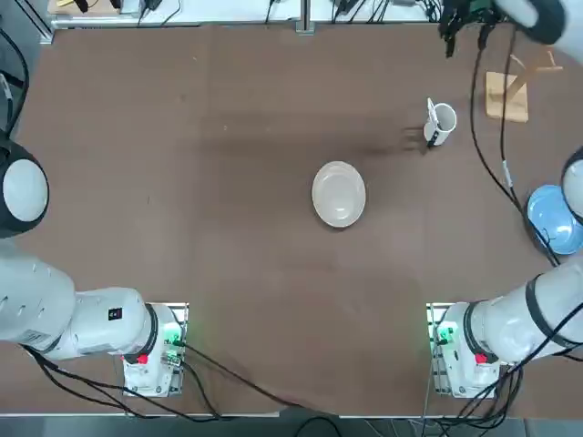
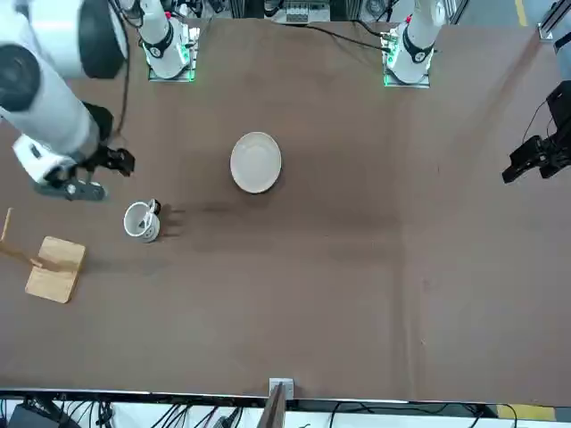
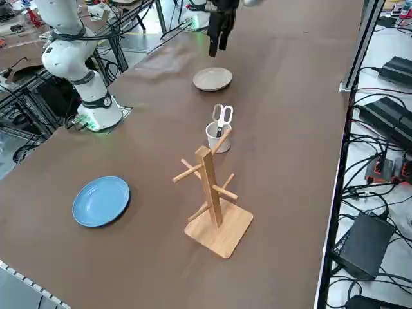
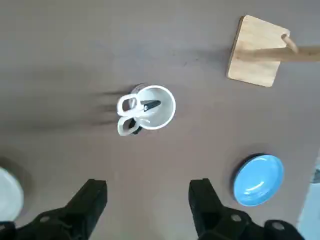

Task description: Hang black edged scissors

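Note:
The black edged scissors [image 4: 127,116] stand blades down in a white mug [image 4: 168,111], their pale handle loops sticking up over the rim. The top view shows the mug [image 1: 444,119] at the far right of the table with the scissors [image 1: 431,113] in it. From the right side the loops [image 3: 223,116] rise above the mug [image 3: 215,138]. A wooden peg rack [image 3: 212,193] stands right of the mug. My right gripper [image 4: 148,197] hangs open and empty high above the table, apart from the mug, and also shows in the top view [image 1: 466,33] and the front view [image 2: 100,175].
A white plate [image 1: 339,193] lies at the table's middle. A blue plate [image 1: 554,218] sits near the right edge, beside the right arm. The rack's base [image 4: 255,50] is a light wooden square, with pegs sticking out from its post [image 2: 18,254].

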You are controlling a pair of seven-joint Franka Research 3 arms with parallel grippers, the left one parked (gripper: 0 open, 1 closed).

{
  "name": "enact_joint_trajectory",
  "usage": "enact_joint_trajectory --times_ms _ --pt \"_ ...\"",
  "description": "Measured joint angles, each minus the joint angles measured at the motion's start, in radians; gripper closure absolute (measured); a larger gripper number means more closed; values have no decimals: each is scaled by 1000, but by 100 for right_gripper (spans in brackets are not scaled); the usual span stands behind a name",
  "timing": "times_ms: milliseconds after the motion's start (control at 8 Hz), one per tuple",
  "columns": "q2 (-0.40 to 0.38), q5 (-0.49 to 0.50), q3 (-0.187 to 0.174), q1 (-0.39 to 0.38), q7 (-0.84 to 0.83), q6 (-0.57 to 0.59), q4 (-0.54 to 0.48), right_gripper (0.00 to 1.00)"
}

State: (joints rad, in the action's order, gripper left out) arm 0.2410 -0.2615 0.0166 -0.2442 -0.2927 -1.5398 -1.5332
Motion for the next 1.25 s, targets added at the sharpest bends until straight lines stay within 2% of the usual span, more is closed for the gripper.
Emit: enact_joint_trajectory --times_ms 250,500,875,1250 --pt "77 -54 0 -33 -100 -46 -4 0" --pt "125 -61 0 -45 -168 -129 -34 0" --pt "168 -72 0 -47 -180 -226 -101 0" --pt "175 -122 -1 -47 -243 -334 -191 6"
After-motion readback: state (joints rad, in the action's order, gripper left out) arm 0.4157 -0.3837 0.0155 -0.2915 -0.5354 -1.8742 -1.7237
